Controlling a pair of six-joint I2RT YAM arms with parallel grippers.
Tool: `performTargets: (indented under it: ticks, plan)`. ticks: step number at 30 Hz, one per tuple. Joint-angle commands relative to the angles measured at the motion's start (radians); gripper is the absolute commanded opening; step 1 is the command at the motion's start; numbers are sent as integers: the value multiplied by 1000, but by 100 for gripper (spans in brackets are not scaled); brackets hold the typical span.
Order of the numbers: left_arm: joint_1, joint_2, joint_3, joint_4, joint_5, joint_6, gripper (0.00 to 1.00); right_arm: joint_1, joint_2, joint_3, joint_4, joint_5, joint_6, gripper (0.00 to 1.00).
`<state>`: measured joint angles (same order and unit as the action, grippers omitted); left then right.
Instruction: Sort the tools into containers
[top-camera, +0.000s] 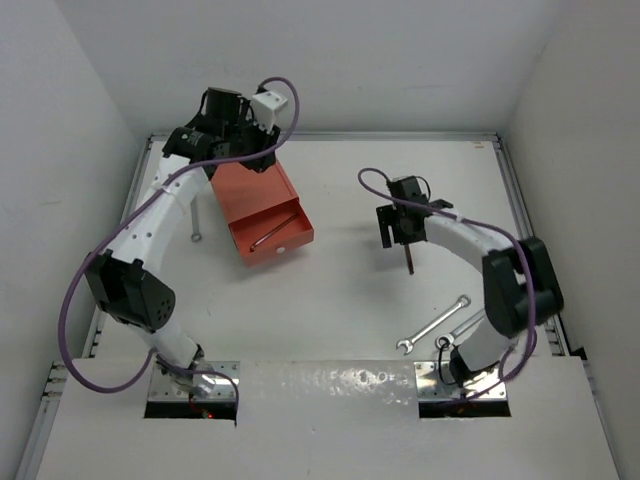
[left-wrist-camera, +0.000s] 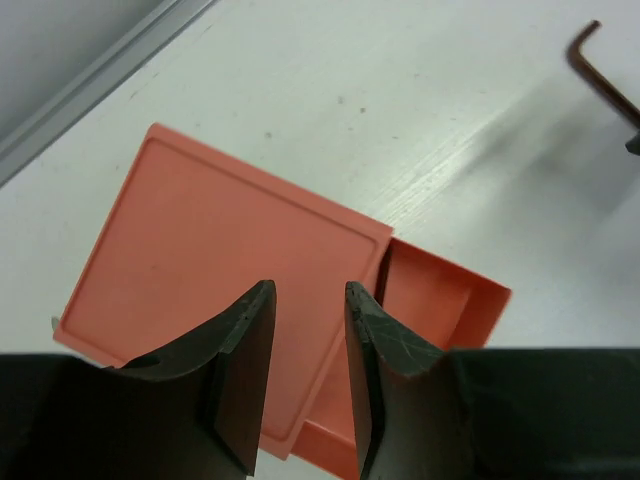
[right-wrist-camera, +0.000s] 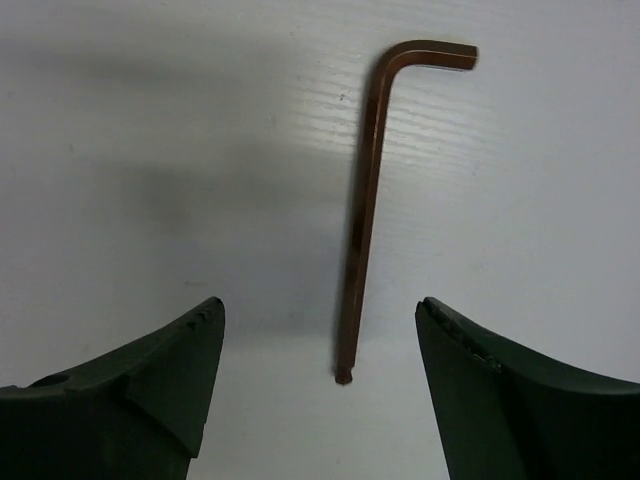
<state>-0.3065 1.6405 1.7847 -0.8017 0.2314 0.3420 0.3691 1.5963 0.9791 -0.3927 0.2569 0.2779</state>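
Both tools apart and empty: we're at the hex key (right-wrist-camera: 362, 200) pick, right tool (right-wrist-camera: 318, 305) straddling it flat on the surface (right-wrist-camera: 150, 100), left tool (left-wrist-camera: 307, 290) above the orange box (left-wrist-camera: 200, 240); next, descend and pinch.

From above and behind the arm bases the top camera looks down on the whole table (top-camera: 340, 300), while the left wrist camera hovers close over the orange-red box (left-wrist-camera: 220, 270) at far left and the right wrist camera close over the hex key (right-wrist-camera: 365, 200), which also shows in the left wrist view's upper right corner.
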Motion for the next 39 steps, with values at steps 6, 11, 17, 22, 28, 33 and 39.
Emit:
performTargets:
  ticks: [6,11,17,22,28,33,39]
  plan:
    - [199,108,-1,59,-78,-107,29,-53,280,135,-31,-41,-69,74]
    - [199,97,-65,144,-109,-93,29,-55,382,150,-2,-110,-106,55]
    - [202,110,-152,193,-139,-92,29,-55,370,95,38,-163,-123,0]
    - [214,124,-176,213,-135,-104,29,-53,197,55,80,-275,-229,0]
    - [222,133,-174,229,-127,-115,29,-16,-30,96,195,-344,-221,0]
    - [234,142,-180,234,-144,-123,29,135,-75,226,274,-350,-262,0]
    - [237,156,-202,249,-153,-130,29,322,36,360,474,-445,-333,0]
